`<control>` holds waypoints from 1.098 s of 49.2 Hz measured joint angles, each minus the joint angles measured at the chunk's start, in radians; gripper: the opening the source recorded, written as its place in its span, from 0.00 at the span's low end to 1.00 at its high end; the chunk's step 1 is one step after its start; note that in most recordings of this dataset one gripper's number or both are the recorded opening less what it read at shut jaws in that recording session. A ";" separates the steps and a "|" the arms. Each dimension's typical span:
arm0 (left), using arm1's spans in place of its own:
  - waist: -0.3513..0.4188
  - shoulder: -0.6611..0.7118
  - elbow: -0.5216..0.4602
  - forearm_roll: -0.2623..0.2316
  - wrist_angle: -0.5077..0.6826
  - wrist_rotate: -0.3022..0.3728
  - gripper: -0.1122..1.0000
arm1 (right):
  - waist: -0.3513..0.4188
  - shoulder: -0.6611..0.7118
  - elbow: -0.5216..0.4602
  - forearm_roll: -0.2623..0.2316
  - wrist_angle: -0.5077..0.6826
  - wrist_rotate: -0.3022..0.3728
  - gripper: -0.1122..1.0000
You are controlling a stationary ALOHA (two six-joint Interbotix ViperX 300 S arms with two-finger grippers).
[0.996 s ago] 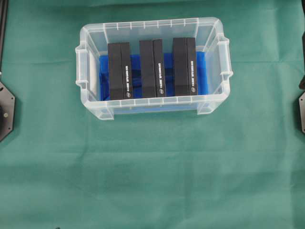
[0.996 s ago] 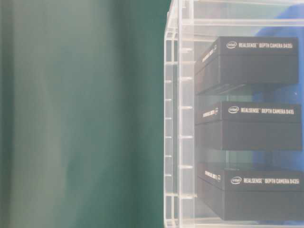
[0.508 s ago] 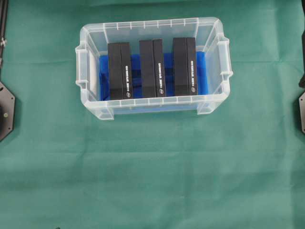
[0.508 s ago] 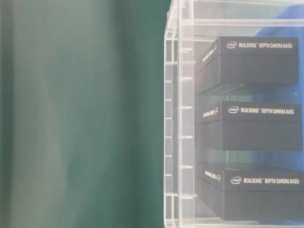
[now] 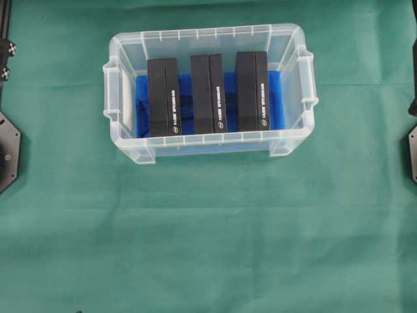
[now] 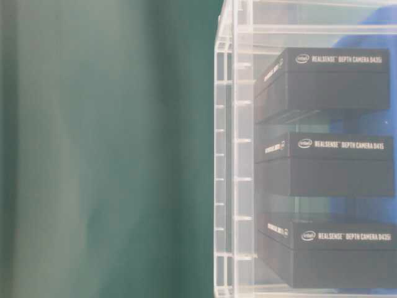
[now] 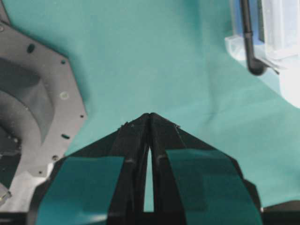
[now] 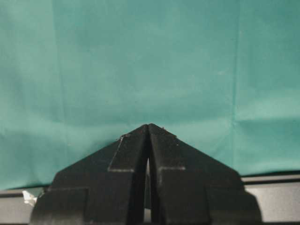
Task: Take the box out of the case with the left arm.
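- Cloth (image 5: pixel 208 248), green and faintly creased, covers the whole table; its near half lies bare in the overhead view.
- Black octagonal base plates sit at the left edge (image 5: pixel 8 151) and right edge (image 5: pixel 412 153) of that view.
- In the wrist views, the left gripper (image 7: pixel 149 116) has its jaws pressed tip to tip, holding nothing, above the cloth beside its own base plate; teal pads (image 7: pixel 84 187) cover its fingers. A corner of the case shows at upper right, well apart.
- The right gripper (image 8: pixel 148 125) likewise has its jaws together and empty over plain cloth.
- Farther back stands the case (image 5: pixel 210 145), clear ribbed plastic with blue lining (image 5: pixel 186 85).
- Three matte black boxes, left (image 5: pixel 163 96), middle (image 5: pixel 208 93) and right (image 5: pixel 252 90), stand side by side in it, narrow gaps between, white lettering on their faces.
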 measured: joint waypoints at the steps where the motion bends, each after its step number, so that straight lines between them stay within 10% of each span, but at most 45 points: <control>1: 0.002 0.002 0.000 0.000 0.003 0.000 0.15 | 0.000 0.000 0.000 0.000 0.000 0.000 0.10; 23: 0.008 0.005 0.002 -0.003 0.005 -0.008 0.99 | 0.000 0.000 0.002 -0.002 0.021 -0.002 0.10; 54: 0.009 0.006 0.002 -0.003 0.008 -0.031 0.98 | 0.000 0.002 0.000 -0.003 0.021 -0.002 0.10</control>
